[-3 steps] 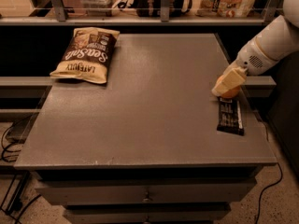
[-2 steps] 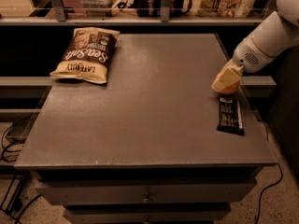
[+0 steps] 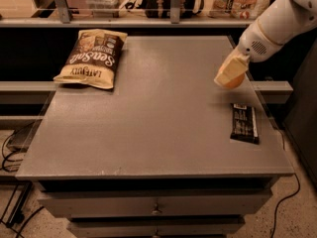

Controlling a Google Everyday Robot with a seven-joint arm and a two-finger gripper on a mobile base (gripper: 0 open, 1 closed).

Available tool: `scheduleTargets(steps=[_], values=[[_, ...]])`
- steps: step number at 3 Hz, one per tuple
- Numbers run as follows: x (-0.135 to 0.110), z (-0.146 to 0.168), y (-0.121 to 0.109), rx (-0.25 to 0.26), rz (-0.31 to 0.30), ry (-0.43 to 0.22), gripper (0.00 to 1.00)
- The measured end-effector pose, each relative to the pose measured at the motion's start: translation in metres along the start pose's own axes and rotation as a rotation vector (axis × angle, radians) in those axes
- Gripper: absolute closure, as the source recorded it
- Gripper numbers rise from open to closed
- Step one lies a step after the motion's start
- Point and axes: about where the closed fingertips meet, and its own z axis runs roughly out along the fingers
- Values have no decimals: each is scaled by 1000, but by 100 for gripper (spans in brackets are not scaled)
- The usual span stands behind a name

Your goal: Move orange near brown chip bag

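Drawers (image 3: 156, 209) sit nearest me, under the grey table (image 3: 148, 148). Further in, on the right, a black snack wrapper (image 3: 244, 123) lies flat. Just beyond it the gripper (image 3: 229, 76) is clamped on the orange (image 3: 237, 83), which hangs clear of the surface. Over the last second it has drifted up and leftward, away from the wrapper's end (a small shift, but I'd judge the carry has begun). Farther off, the brown chip bag (image 3: 91, 58) lies at the far left corner, well apart, so most of the crossing remains. Only a sliver of fruit shows beneath the tan pads (image 3: 233, 66), and the arm (image 3: 277, 21) runs out of view at top right.
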Motion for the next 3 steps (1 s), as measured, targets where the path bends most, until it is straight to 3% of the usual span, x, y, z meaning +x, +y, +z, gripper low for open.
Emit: scheduleTargets(steps=[2,3], values=[[-97,-14,-3,11,-101,-303,100],[-97,-14,-3,10,-101,-303,100]])
